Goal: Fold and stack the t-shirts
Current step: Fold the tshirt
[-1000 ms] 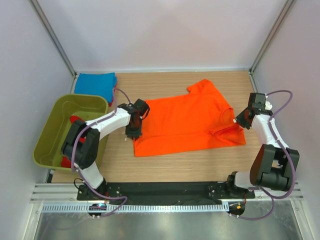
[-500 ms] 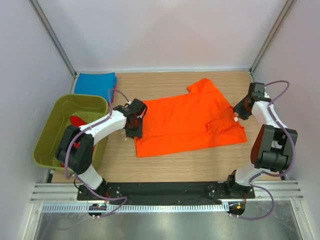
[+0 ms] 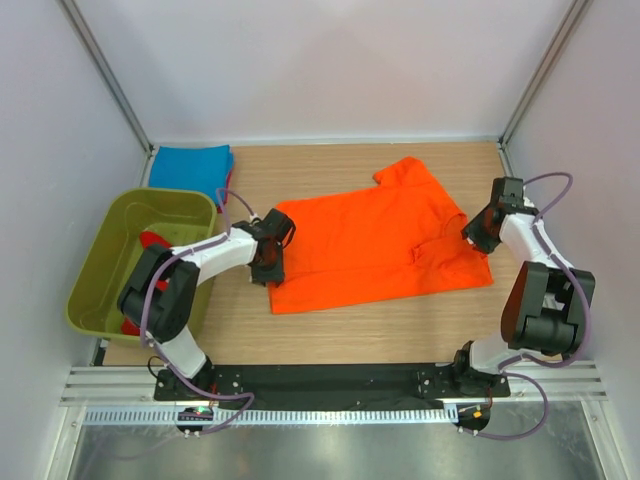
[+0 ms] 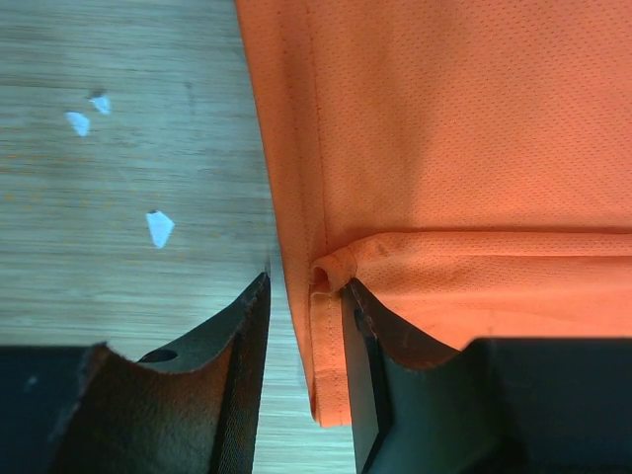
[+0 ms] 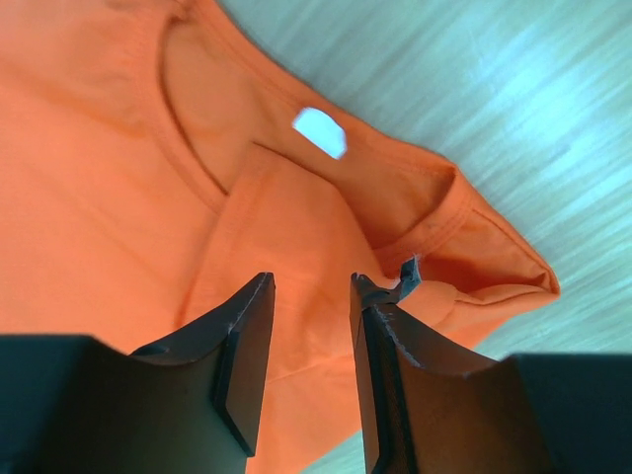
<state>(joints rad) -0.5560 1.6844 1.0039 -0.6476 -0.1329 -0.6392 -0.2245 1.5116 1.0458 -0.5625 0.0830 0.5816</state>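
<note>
A bright orange t-shirt lies spread on the wooden table, collar to the right. My left gripper is at its left hem. In the left wrist view the left gripper is open, its jaws either side of the hem. My right gripper is at the collar. In the right wrist view the right gripper is open just above the cloth, near the white neck label. A folded blue t-shirt lies at the far left. Red t-shirts lie in the tub.
An olive-green plastic tub stands at the left edge of the table, close to my left arm. Metal frame posts and white walls close in the back and sides. Small white specks lie on the wood.
My right gripper swung toward the back wall, then returned to the collar. My left gripper shifted slightly along the left hem. The flap of cloth by the collar has shifted a little.
</note>
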